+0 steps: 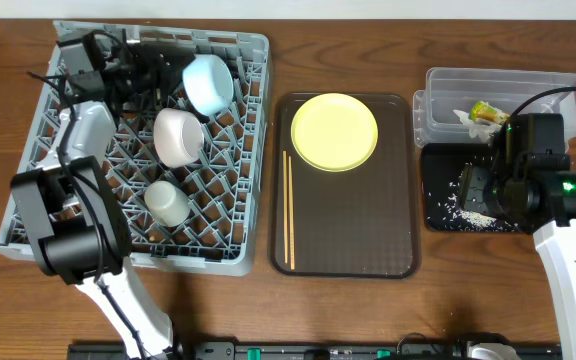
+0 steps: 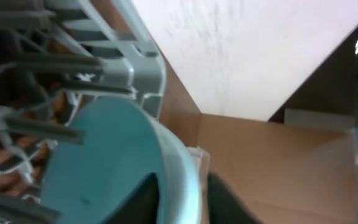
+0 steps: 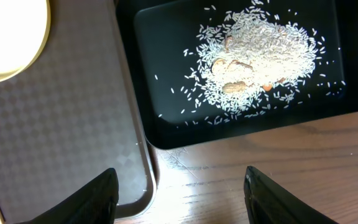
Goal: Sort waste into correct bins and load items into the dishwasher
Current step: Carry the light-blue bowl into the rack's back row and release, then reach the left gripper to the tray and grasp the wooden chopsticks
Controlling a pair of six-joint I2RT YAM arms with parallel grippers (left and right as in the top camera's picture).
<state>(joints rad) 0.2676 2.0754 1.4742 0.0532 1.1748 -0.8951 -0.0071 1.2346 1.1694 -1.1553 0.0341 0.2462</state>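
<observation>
The light blue bowl (image 1: 208,82) stands on its side among the pegs at the back of the grey dish rack (image 1: 243,255). My left gripper (image 1: 173,72) is letting go of its rim: in the left wrist view the gripper (image 2: 182,186) has one finger inside the bowl (image 2: 98,162) and one outside. The pinkish-white bowl (image 1: 178,135) and white cup (image 1: 166,200) also lie in the rack. The yellow plate (image 1: 334,131) and chopsticks (image 1: 289,208) lie on the brown tray (image 1: 368,240). My right gripper (image 3: 179,180) is open and empty, above the near left corner of the black tray (image 3: 166,37), which holds rice scraps (image 3: 260,56).
The clear tub (image 1: 448,85) behind the black tray (image 1: 438,215) holds the yellow-green wrapper (image 1: 488,112) with white paper. The rack's rim (image 2: 142,68) lies close to the left gripper. No rice grains lie on the wood beside the black tray.
</observation>
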